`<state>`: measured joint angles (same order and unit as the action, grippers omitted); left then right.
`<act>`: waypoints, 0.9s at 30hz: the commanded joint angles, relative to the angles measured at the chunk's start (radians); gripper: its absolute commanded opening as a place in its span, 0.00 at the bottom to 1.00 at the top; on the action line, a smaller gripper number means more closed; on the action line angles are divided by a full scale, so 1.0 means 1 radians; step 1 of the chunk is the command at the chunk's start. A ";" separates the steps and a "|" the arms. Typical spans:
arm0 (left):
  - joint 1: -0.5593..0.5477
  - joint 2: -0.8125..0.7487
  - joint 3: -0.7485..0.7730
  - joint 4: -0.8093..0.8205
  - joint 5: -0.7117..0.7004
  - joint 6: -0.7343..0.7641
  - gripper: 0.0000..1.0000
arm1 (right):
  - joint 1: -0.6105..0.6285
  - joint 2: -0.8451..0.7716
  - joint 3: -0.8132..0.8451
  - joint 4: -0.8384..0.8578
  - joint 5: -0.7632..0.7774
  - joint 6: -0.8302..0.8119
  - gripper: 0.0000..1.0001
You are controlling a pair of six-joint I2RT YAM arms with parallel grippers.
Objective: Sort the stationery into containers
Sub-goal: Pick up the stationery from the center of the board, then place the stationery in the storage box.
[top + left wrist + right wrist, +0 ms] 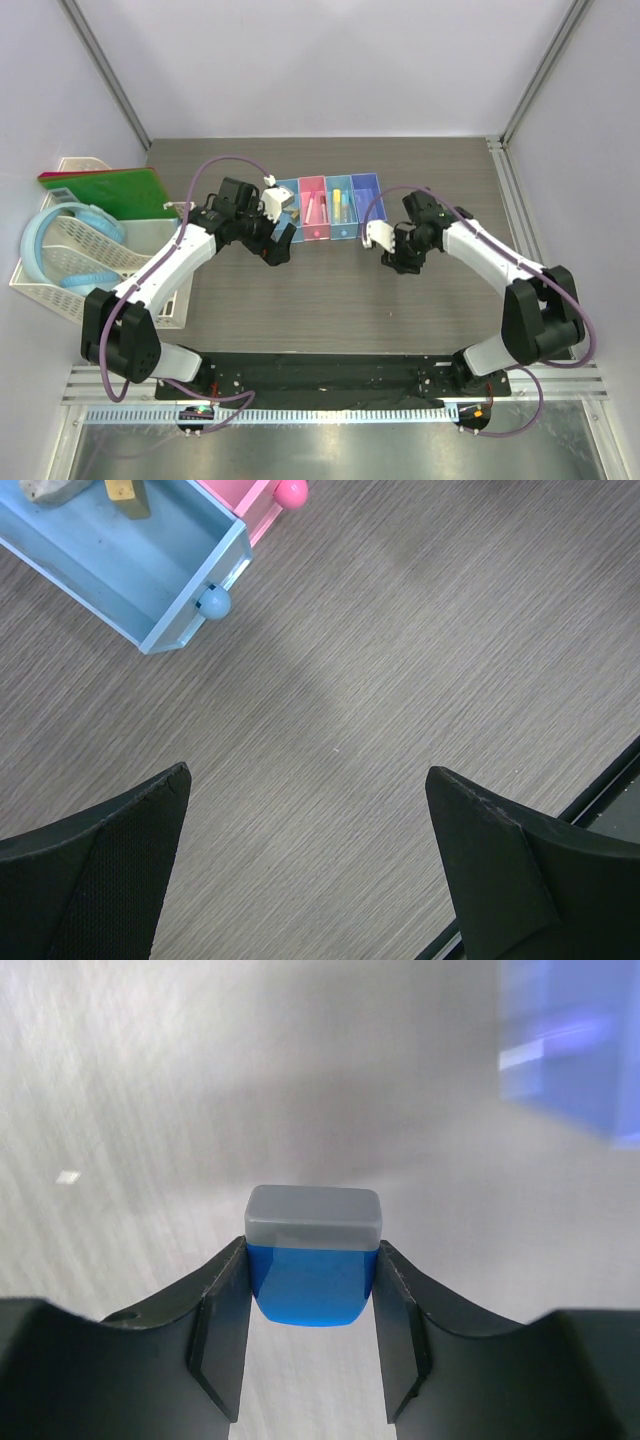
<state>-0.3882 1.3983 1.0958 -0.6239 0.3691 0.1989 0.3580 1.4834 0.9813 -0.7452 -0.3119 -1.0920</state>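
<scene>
The right gripper point(312, 1256) has its fingers point(225, 1320) partly closed on the block point(313, 1285), one pad flat against each side. The block is blue with a grey cap, sits upright between the tips, and its cap pokes out past them. Whether its far end touches the table point(330, 300) I cannot tell. From above, this gripper hangs just in front of the row of four joined bins point(326, 236), on the near side of the purple bin point(366, 192), which shows as a blur at the upper right of the wrist view; the block itself is hidden there. The left gripper point(307, 772) has its fingers spread as wide as they go, with nothing between them but bare table. Just beyond its tips lies the near corner of the light blue end bin point(190, 570), with a blue knob point(213, 601) on its front wall. Inside it lie a tan piece point(126, 494) and a paler lump beside it. The pink bin point(313, 232) next to it holds a thin pale pen and a red one, and the third bin has a yellow stick point(340, 205). Well to the left stands a white basket point(120, 255) with a blue hoop point(40, 240) in it and a green board point(105, 190) behind.
</scene>
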 commanded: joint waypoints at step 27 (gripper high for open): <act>0.008 0.024 0.064 -0.017 -0.036 0.028 1.00 | 0.018 0.528 0.628 0.400 0.132 0.254 0.15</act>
<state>-0.3874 1.4124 1.1110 -0.6346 0.3386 0.2176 0.3618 2.0037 1.5669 -0.3859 -0.1810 -0.8425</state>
